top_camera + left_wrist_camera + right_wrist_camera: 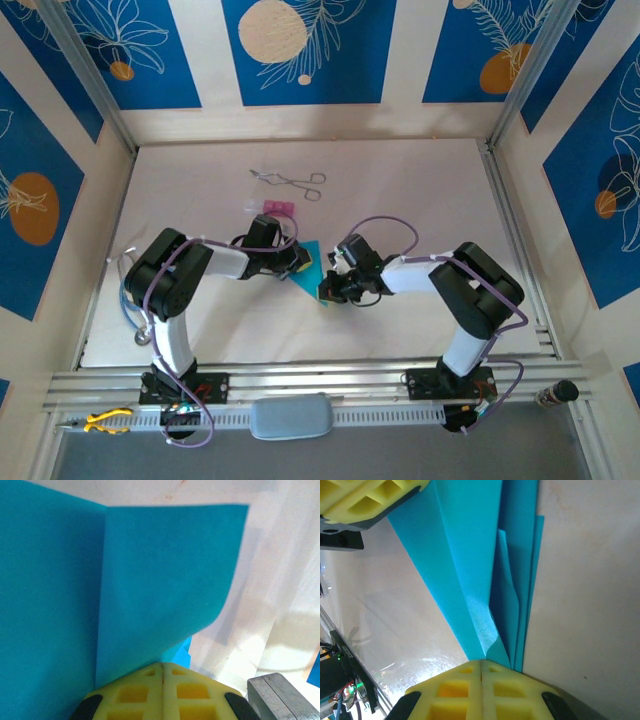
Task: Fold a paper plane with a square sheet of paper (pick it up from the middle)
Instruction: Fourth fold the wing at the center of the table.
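Over the central surface, the left gripper and right gripper are both clamping the partly folded square sheet of paper. Opposed pulling is likely risking a tear; slipping is risking skewed creases.

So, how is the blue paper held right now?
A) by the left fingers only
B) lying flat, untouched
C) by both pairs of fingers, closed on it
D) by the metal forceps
C: the left fingers and the right fingers are each shut on an edge of the folded blue paper.
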Robot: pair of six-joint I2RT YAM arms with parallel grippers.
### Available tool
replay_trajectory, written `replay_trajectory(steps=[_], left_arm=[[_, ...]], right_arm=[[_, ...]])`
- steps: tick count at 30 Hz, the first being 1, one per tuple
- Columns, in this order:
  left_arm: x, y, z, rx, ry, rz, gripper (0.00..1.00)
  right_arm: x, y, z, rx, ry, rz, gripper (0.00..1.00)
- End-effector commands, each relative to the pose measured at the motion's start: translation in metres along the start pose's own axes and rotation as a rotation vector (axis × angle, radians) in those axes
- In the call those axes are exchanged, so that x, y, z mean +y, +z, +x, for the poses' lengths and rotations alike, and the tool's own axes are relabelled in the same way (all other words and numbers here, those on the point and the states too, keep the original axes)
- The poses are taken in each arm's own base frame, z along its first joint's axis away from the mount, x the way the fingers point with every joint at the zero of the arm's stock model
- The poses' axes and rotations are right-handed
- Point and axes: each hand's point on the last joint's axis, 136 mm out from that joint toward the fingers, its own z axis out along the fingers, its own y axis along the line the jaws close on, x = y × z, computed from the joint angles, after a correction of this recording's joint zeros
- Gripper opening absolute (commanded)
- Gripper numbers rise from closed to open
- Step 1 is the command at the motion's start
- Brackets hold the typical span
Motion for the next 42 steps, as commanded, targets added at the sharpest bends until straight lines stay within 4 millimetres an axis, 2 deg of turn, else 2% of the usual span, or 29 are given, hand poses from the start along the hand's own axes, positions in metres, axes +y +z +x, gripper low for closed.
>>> replay_trajectory(steps=[1,5,9,16,21,36,42], left_arm=[[-0.016,-0.007,-0.001,-0.018,0.041,0.039,0.12],[-0.045,-0.019,-0.002,-0.033,0.12,0.114,0.23],[-0.054,-0.023,0.009,-0.013,0.159,0.135,0.24],[-0.041,-0.019,0.038,0.048,0.177,0.088,0.14],[-0.036,-0.009,0.05,0.088,0.191,0.069,0.12],[-0.028,0.016,0.043,0.115,0.19,0.024,0.12],[-0.017,0.021,0.045,0.133,0.184,-0.011,0.12]], right_arm=[[-0.027,-0.002,0.023,0.071,0.057,0.059,0.02],[-0.028,-0.008,0.02,0.09,0.047,0.016,0.02],[-0.03,-0.011,0.015,0.096,0.054,-0.006,0.02],[-0.032,-0.01,0.013,0.103,0.073,-0.024,0.02],[-0.036,-0.01,0.013,0.102,0.091,-0.017,0.02],[-0.037,-0.012,0.014,0.098,0.1,-0.018,0.02],[-0.037,-0.011,0.014,0.1,0.099,-0.02,0.02]])
